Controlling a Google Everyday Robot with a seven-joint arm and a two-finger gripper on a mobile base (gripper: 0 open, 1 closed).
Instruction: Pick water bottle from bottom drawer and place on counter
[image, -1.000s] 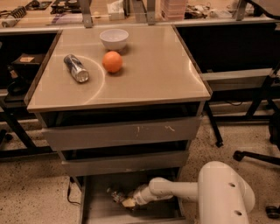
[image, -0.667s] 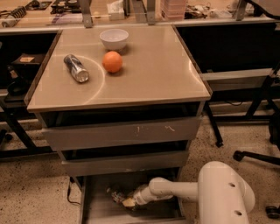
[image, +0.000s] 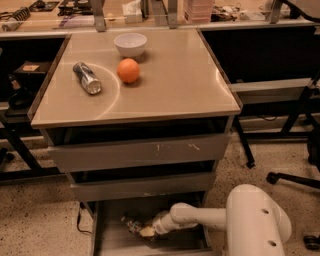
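We start with the worktop (image: 165, 95), broad, beige and glossy. On it a silver can (image: 87, 78) lies on its side at the left, an orange (image: 128, 70) sits just right of it, and a white bowl (image: 130, 44) stands behind the orange, all apart from each other. Below the worktop are two closed grey drawer fronts, the upper one (image: 135, 151) with white scratches and the second one (image: 140, 186) under it. The bottom drawer (image: 112, 242) is pulled out at floor level, with its flat grey floor showing. The robot's big white shoulder housing (image: 255, 220) fills the lower right. From it the white arm (image: 200, 217) reaches left, low and nearly level, over the drawer's right wall and into the tray. The tool (image: 146, 231) is at the arm's end, inside the bottom drawer, right at the water bottle (image: 131, 225). We cannot tell whether the tool has closed on it or is only touching it. The water bottle lies on its side on the drawer floor, left of the tool. Its long axis seems to run roughly left to right across the drawer, and we cannot tell which end has the cap. Compared with a second ago, we see no change: arm, tool, bottle and the worktop items are all in the same places.
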